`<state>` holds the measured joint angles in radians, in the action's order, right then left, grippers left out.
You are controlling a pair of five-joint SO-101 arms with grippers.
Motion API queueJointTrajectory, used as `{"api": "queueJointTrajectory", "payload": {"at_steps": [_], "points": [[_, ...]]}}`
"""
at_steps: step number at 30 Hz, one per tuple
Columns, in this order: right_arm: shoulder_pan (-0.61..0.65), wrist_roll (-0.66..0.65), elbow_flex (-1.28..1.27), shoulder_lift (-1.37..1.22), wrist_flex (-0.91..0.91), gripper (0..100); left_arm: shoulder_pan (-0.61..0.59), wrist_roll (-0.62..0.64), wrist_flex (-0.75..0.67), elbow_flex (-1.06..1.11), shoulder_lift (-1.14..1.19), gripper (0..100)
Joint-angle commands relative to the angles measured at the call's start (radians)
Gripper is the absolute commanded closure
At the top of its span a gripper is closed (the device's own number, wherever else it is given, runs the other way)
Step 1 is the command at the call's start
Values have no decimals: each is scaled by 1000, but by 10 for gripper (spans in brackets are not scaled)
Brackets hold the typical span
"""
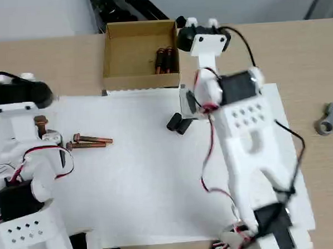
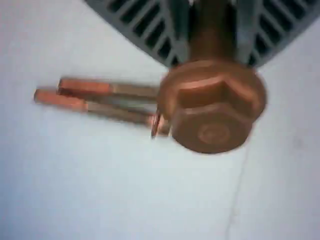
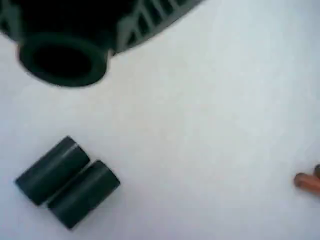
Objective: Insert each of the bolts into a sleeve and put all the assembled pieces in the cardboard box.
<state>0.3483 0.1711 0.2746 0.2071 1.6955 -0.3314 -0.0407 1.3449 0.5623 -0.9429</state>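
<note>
Loose bolts (image 1: 92, 140): copper.
Held bolt (image 2: 212, 105): copper, against grey ribbed jaw.
Loose sleeves (image 1: 179, 123): black.
Held sleeve (image 3: 62, 60): black.
Cardboard box (image 1: 113, 49): brown.
Assembled pieces (image 1: 164, 60) in box: black with copper ends.
Sheet (image 1: 147, 187): white.
Table (image 1: 296, 45): pale tan wood.
Arms (image 1: 245, 131): white, black motors, red-and-black wires.
Small part (image 1: 328, 119), far right: grey.

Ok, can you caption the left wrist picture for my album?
Left gripper holds a copper bolt, with two more bolts lying side by side on the white sheet.
</note>
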Motion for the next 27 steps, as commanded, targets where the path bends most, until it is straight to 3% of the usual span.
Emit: {"api": "queueJointTrajectory", "payload": {"at_steps": [1, 6, 12, 17, 27], "points": [[8, -87, 49, 165, 13, 994, 5, 83, -110, -41, -18, 994], [8, -100, -21, 325, 13, 995, 51, 163, -210, -41, -11, 994], [42, -89, -333, 559, -27, 991, 235, 164, -316, -41, -11, 994], [91, -91, -655, 852, -242, 991, 367, 164, -410, -41, -11, 994], [186, -78, -1240, 1346, -682, 995, 500, 166, -468, -47, -11, 994]]}}
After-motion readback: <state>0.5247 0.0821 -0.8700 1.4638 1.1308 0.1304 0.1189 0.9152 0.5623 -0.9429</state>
